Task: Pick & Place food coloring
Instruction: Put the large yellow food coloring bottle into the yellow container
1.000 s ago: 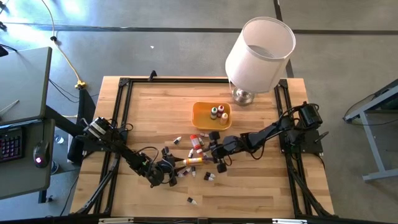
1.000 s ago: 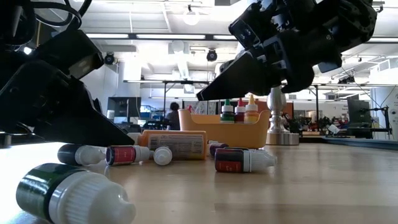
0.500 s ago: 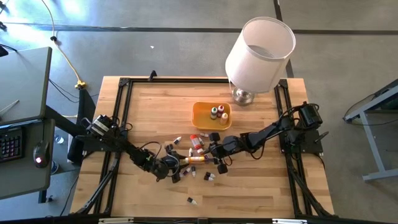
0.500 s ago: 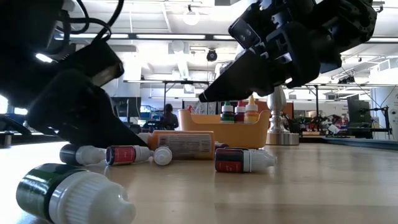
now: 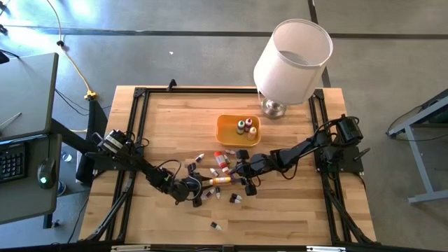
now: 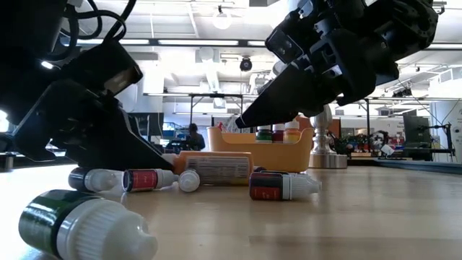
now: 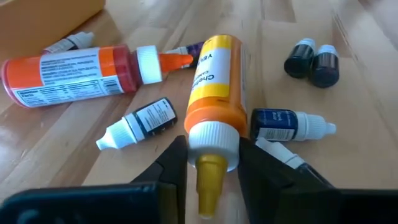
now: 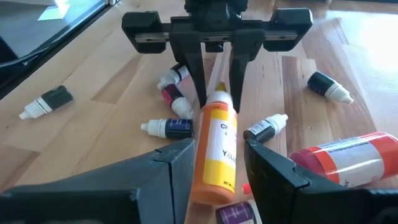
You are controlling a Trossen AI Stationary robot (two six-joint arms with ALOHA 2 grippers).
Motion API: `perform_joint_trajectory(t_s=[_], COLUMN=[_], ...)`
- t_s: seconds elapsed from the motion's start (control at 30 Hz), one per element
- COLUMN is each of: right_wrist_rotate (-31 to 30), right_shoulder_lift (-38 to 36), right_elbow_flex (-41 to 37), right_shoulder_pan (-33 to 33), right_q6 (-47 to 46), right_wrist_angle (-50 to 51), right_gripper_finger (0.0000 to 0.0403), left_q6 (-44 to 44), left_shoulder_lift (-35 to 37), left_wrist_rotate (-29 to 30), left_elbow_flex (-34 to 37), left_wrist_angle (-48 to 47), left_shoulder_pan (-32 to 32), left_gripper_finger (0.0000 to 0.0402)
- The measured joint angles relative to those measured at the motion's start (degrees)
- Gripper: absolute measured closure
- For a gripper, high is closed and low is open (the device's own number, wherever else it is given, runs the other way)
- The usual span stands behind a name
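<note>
A yellow-orange bottle (image 5: 217, 180) with a white collar and yellow nozzle lies on its side on the table between both grippers. My left gripper (image 5: 203, 184) is at its nozzle end (image 7: 213, 168) and is shut on it. My right gripper (image 5: 234, 175) is open, and its fingers hover above the bottle's base end (image 8: 214, 177). Tiny food coloring bottles (image 7: 146, 121) lie scattered around it. A few more stand in the orange tray (image 5: 222, 129). My left gripper pinches the bottle's white collar (image 7: 214, 134), just behind the yellow nozzle, between its two fingers. They come low from the table's left, along the bottle's length. The bottle lies on its side on the wood.
A larger red bottle (image 5: 222, 159) lies just beyond the yellow one. Small bottles lie apart at the near side (image 5: 215, 225) (image 5: 236, 199). A lamp with a white shade (image 5: 290, 52) stands at the far edge behind the tray. A black frame rims the table.
My left gripper has slid toward the table's right and slightly farther in, up to the yellow bottle's nozzle end. My right gripper has dipped a little lower over the bottle's base end. The bottle has slid a little toward the table's right.
</note>
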State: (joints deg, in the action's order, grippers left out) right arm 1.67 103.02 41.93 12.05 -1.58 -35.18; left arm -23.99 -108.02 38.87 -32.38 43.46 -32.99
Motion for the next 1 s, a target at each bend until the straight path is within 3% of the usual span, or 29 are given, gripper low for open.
perform_joint_trajectory(t_s=[0.23,0.47,0.7,0.87,1.0], right_wrist_rotate=[0.0,0.17,-0.41,-1.43,2.25], right_shoulder_lift=[0.0,0.0,0.0,0.0,0.0], right_elbow_flex=[0.0,0.01,-0.01,-0.02,0.0], right_shoulder_pan=[0.0,0.01,0.08,0.11,0.11], right_q6=[0.02,0.04,0.02,-1.07,-4.99], right_wrist_angle=[0.04,0.55,4.46,6.96,12.21], right_gripper_finger=[0.027,0.027,0.027,0.027,0.027], left_q6=[2.3,14.02,14.25,14.67,17.74], left_shoulder_lift=[1.85,11.92,23.98,25.15,24.63], left_wrist_rotate=[1.4,1.45,0.11,-1.1,-1.92], left_elbow_flex=[-0.35,-2.04,-9.46,-18.97,-25.67], left_wrist_angle=[1.38,-2.4,-34.11,-53.52,-63.14], left_shoulder_pan=[-0.02,0.0,0.41,3.11,8.24], left_gripper_finger=[0.03,0.0299,0.0299,0.0298,0.0298])
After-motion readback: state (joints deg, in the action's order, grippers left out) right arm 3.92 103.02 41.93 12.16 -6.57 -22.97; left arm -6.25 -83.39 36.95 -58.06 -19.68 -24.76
